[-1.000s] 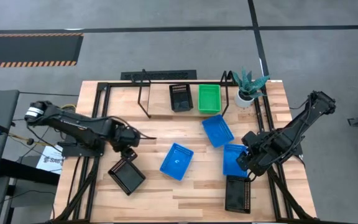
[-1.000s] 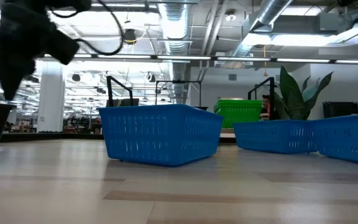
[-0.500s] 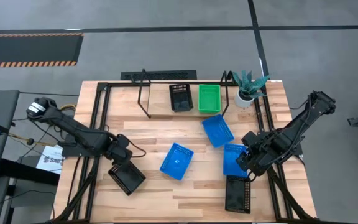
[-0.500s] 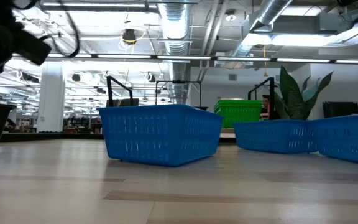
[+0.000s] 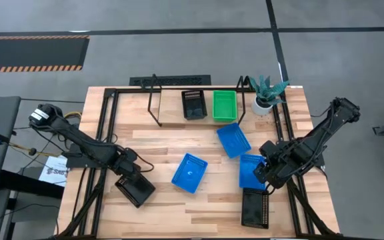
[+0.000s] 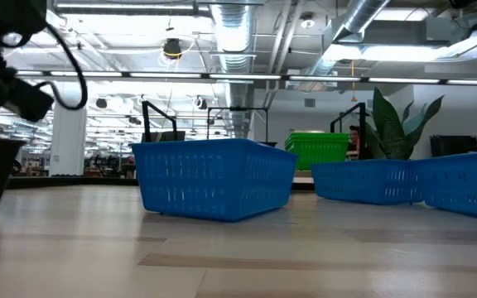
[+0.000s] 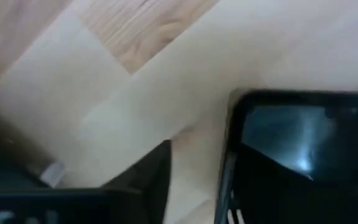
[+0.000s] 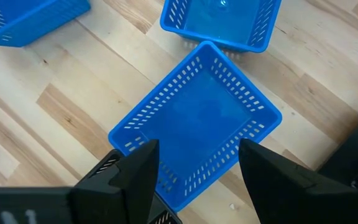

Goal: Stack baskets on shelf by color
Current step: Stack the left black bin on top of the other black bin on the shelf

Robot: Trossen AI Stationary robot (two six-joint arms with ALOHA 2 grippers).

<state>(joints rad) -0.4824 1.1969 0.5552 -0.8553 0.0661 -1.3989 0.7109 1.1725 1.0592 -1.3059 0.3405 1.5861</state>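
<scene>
Progress, judged from the present layout, is partial: only two colour places on the shelf are started and most baskets lie loose on the counter.

Left side. The left tool [image 5: 129,175] is lowered at the rim of the left black basket [image 5: 137,191], which lies near the front left of the counter [image 5: 159,143]. In the left wrist view one finger [image 7: 145,183] stands outside the basket wall, beside the rim; the other finger is over the inside of the basket. Whether the jaws have gripped the wall cannot be determined. This basket is probably the one in hand.

Centre. The shelf [image 5: 172,117] stands at the back. Its left bay shows bare board. A black basket [image 5: 193,104] occupies the middle and a green basket [image 5: 224,105] sits just beside it; how many are nested in each cannot be determined. Three blue baskets are off the shelf: one at mid-counter [image 5: 189,172], one nearer the shelf [image 5: 233,139], and one farther right [image 5: 251,169].

Right side. The right tool [image 8: 194,165] hovers over the rightmost blue basket with jaws wide apart, holding nothing. A second loose black basket [image 5: 255,207] lies at the front right.

Remaining, by this estimate: both loose black baskets and all three blue baskets.
</scene>
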